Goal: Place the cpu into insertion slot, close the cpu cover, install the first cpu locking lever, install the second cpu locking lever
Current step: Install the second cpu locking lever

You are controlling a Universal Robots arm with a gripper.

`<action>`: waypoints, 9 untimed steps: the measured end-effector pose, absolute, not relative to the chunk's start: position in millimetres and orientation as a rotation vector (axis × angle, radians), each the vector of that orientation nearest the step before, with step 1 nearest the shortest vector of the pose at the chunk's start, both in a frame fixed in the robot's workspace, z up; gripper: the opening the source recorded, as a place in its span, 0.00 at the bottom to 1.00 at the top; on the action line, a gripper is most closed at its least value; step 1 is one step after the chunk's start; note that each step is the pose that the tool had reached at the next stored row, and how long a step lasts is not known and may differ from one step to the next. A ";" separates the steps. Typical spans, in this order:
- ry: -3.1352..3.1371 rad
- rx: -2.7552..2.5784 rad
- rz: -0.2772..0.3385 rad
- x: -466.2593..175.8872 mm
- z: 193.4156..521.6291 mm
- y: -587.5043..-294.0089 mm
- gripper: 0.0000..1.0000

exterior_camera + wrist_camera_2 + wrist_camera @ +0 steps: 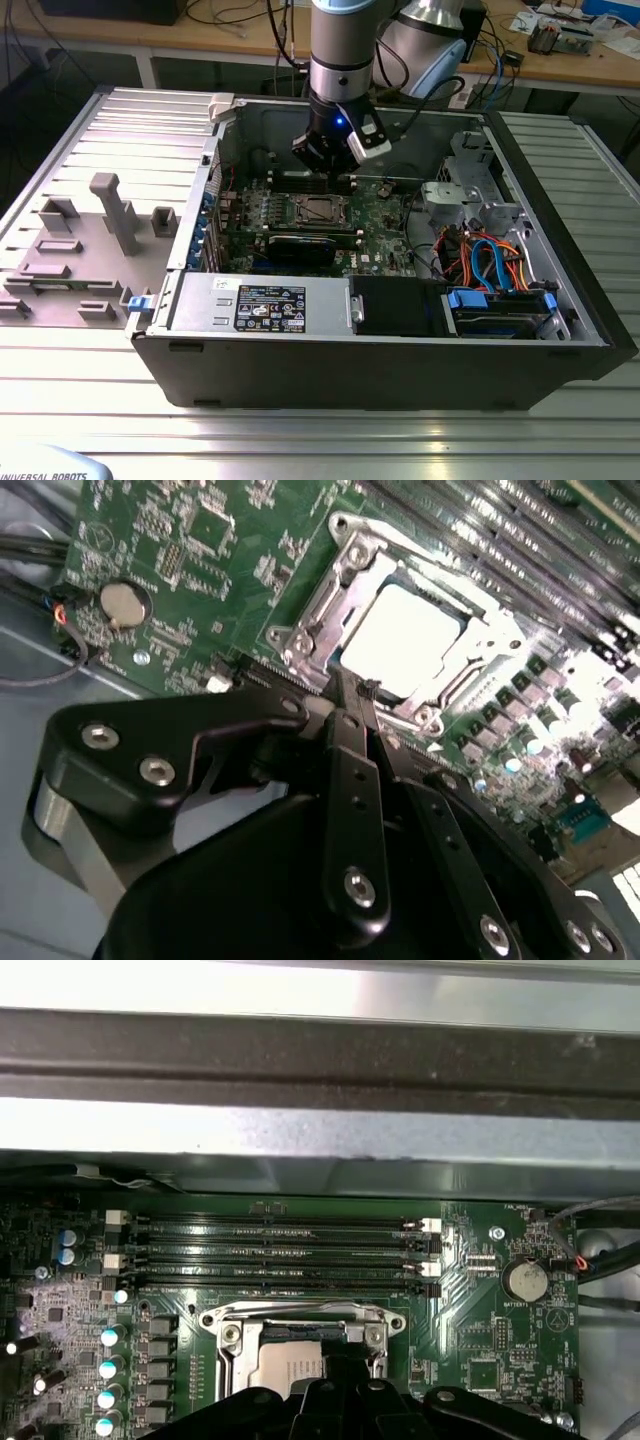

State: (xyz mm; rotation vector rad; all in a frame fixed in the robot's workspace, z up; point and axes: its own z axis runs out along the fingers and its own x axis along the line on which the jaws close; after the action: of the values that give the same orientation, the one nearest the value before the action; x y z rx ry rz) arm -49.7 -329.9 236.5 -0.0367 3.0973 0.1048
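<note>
Cpu [402, 640] sat flat in the insertion slot [330, 600], its pale metal face showing through the shiny cpu cover [470, 630]. My gripper [352, 705] hung just above the slot, jaws pressed together, empty. I judged the chip light, rigid, fragile, best held by its edges.

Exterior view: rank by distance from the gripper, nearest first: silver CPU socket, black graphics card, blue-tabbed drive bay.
From the gripper:
1. Square silver-rimmed CPU socket, on the green board directly in front of the gripper.
2. Long black graphics card, nearer the camera than the socket.
3. Blue-tabbed drive bay, in the case's corner at the exterior view's right.
</note>
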 end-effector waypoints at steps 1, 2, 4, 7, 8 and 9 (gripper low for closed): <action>3.097 -0.037 0.105 -49.7 236.4 -331.2 0.11; 3.097 -0.037 0.105 -49.7 236.4 -333.6 0.11; 3.097 -0.037 0.105 -49.8 236.3 -335.4 0.11; 3.097 -0.037 0.105 -49.8 236.4 -336.2 0.11; 3.097 -0.037 0.105 -49.8 236.4 -336.5 0.11; 3.097 -0.037 0.105 -49.8 236.4 -336.7 0.11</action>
State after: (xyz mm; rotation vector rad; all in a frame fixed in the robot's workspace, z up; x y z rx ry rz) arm -49.8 -336.7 236.4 -0.0365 3.0973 0.1048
